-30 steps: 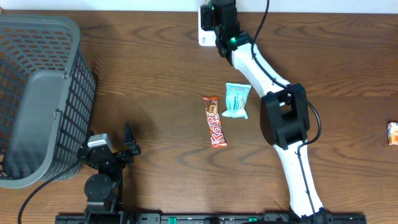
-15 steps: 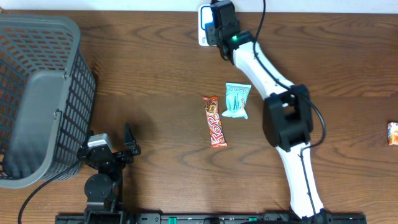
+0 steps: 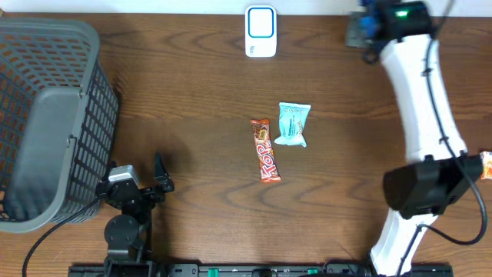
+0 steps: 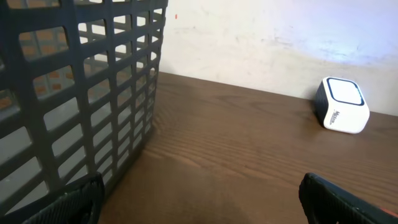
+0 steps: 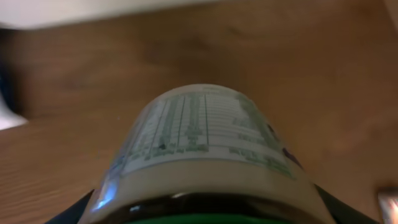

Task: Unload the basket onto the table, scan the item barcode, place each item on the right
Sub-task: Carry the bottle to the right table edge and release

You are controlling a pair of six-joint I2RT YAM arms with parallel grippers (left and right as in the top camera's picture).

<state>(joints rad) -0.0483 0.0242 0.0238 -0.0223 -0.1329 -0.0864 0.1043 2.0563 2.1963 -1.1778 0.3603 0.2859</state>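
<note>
Dark wood table (image 3: 192, 77) under a pale wall: right pincer (image 3: 366, 28) at upper right of the overhead frame, clamped on a labelled container (image 5: 199, 140) whose printed label fills its wrist view, well right of the white scanner (image 3: 260, 31) at top centre. Left pincer (image 3: 139, 183) spread wide at lower left, just beside the grey basket (image 3: 46, 115), whose wall blocks the left half of its wrist view. Candy bar (image 3: 265, 151) and teal packet (image 3: 293, 124) lie mid-table, small orange packet (image 3: 486, 164) at the right edge.
</note>
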